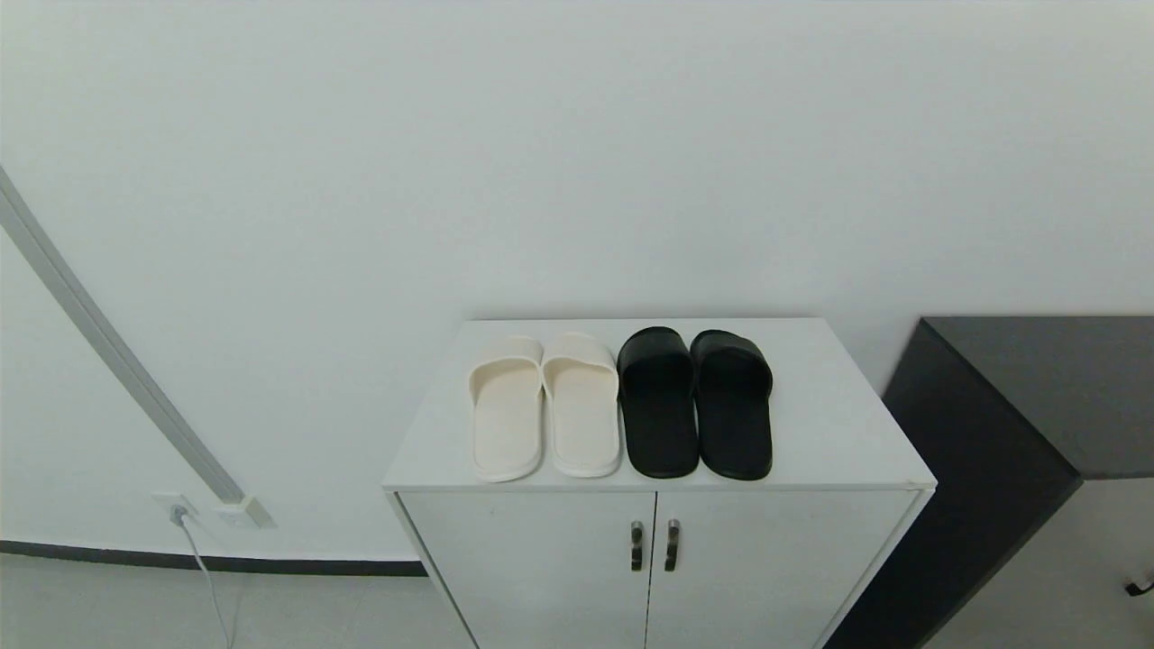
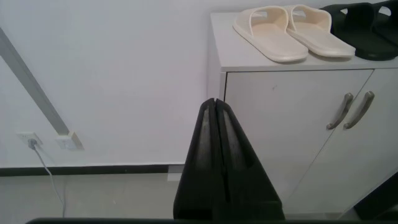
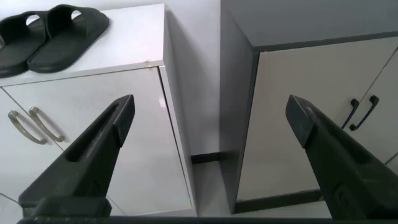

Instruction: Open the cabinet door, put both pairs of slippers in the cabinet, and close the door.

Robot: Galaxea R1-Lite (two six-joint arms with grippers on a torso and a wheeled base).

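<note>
A white cabinet [image 1: 811, 442] stands against the wall with both doors shut, two metal handles [image 1: 651, 544] meeting at the middle seam. On its top lie a cream pair of slippers [image 1: 544, 406] on the left and a black pair [image 1: 696, 403] on the right, side by side. My left gripper [image 2: 215, 107] is shut, its fingers pressed together, held low to the left of the cabinet [image 2: 280, 118], with the cream slippers [image 2: 292, 32] above it. My right gripper [image 3: 211, 112] is open wide, low off the cabinet's right corner [image 3: 163, 62], with the black slippers [image 3: 53, 34] up on top.
A dark grey cabinet [image 1: 1019, 433] stands close to the right of the white one, with a narrow gap [image 3: 193, 93] between them. On the left wall are a slanted cable duct [image 1: 108, 342] and a socket with a plugged cord [image 1: 180, 516].
</note>
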